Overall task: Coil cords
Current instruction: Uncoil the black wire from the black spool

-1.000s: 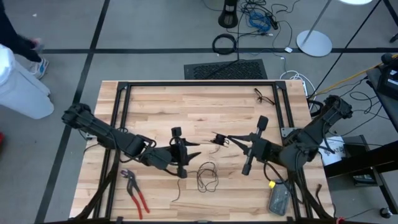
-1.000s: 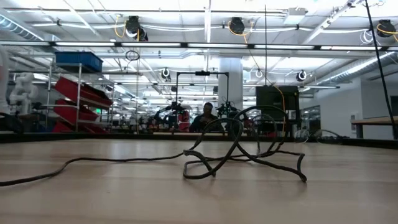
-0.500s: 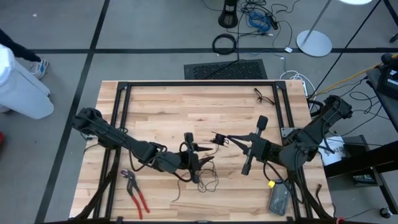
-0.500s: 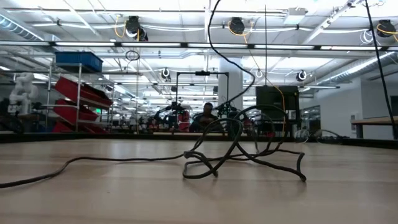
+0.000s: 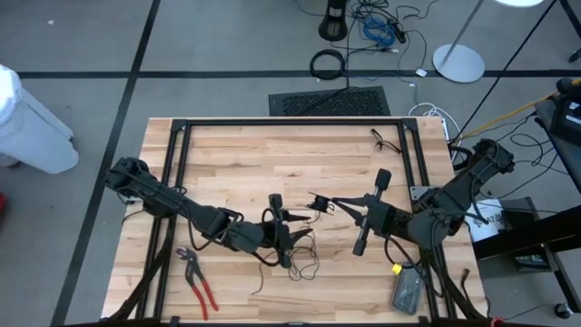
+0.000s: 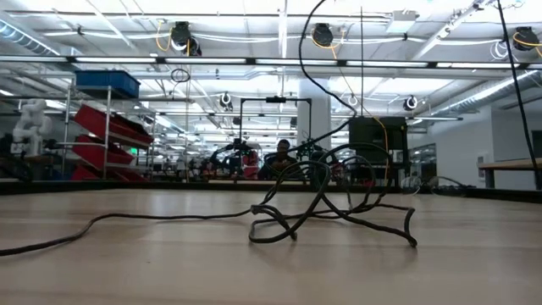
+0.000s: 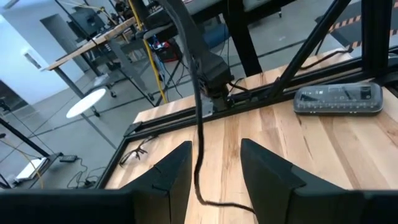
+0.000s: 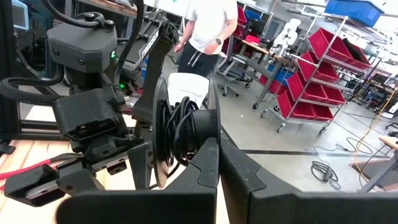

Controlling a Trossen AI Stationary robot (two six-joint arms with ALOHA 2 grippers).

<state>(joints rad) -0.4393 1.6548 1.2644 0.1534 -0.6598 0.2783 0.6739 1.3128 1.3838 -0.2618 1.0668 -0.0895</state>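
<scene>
We see two dark arms over a wooden table (image 5: pixel 227 154). The left end effector (image 5: pixel 289 238) is high over the middle of the table. In the left wrist view its two fingers (image 7: pixel 174 177) stand apart, and a thin black cord (image 7: pixel 198 155) hangs down in the gap between them. We cannot tell if the fingers touch the cord.

The right end effector (image 5: pixel 338 203) is a little way off to the side of the left one, nearer the far edge of the table. Its fingers (image 8: pixel 208 165) are pressed together. They pinch a small round puck (image 8: pixel 166 134) with black cord wound around it. In the high view this puck shows as a small dark lump at the fingertips.

The rest of the cord lies in loose loops (image 5: pixel 302 259) on the table, below the left end effector and on the side nearer the front edge. In the low view the loops (image 6: pixel 326 212) rise up in a messy tangle, one end trails flat across the wood, and one strand climbs up out of the picture.

Red-handled pliers (image 5: pixel 198 280) lie near the front edge, well away from both end effectors. A grey box (image 5: pixel 408 291) lies by the base of the right arm. A person in a white shirt (image 8: pixel 211 25) stands in the room behind.
</scene>
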